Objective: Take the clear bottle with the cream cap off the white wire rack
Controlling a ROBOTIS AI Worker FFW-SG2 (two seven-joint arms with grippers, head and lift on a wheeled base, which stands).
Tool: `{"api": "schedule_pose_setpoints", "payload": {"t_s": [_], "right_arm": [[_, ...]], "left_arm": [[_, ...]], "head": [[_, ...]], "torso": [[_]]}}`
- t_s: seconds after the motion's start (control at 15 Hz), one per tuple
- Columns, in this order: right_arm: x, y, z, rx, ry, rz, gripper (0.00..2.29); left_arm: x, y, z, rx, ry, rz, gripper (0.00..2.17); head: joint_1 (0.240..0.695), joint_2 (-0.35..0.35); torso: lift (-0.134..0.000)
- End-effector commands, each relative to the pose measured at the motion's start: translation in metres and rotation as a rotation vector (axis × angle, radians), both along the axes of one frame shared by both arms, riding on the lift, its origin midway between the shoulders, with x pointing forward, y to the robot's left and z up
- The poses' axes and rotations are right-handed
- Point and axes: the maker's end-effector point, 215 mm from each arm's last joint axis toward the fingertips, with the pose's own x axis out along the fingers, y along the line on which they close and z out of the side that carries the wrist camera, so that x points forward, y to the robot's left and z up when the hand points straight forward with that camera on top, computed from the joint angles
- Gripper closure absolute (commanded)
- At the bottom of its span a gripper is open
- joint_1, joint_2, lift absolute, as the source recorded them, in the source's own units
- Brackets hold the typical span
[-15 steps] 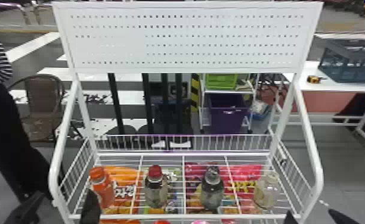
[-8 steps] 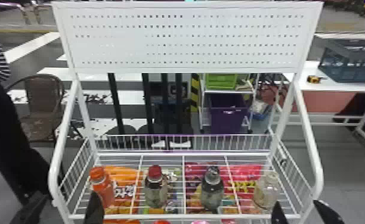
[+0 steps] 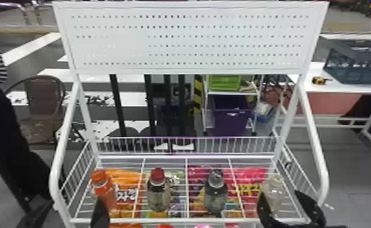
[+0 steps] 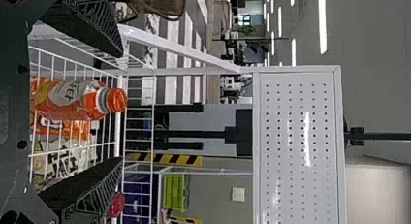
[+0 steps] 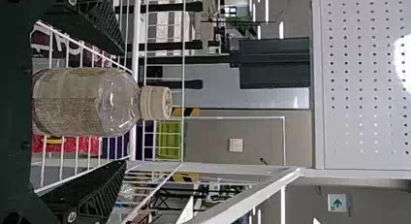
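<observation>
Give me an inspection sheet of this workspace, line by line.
Surface: white wire rack, bottles standing on its shelf.
Job's things: clear bottle with the cream cap, upright at the shelf's right end.
Clutter: orange-capped bottle, red-capped bottle, grey-capped bottle; bright packs under the wires.
Grippers: right gripper open, one finger either side of the clear bottle; left gripper open near the orange-capped bottle.
Cables: nothing seen.
Surroundings: chair left, purple bin behind, blue crate right.

By the white wire rack's (image 3: 175, 220) near right corner, the right gripper (image 3: 280, 195) is partly hiding the clear bottle (image 3: 275, 188).
</observation>
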Motion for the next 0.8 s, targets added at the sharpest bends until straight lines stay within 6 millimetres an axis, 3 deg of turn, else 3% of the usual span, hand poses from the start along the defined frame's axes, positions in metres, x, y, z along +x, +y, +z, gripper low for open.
{"api": "schedule_pose_setpoints", "payload": {"t_s": [0.0,0.53,0.73], "right_arm": [[0.011,0.0,-0.006,-0.006,0.011,-0.006,0.1],[0.038,0.008,-0.034,-0.013,0.086,0.015,0.14],[0.032,0.011,-0.029,-0.012,0.095,0.015,0.87]], "left_arm": [[0.002,0.0,-0.003,0.003,0.009,0.0,0.12],[0.004,0.002,-0.02,0.012,0.042,0.001,0.12],[0.004,0.0,-0.021,0.009,0.044,-0.003,0.12]], "head": [[0.499,0.0],[0.499,0.0],[0.499,0.0]], "torso": [[0.0],[0.0],[0.0]]}}
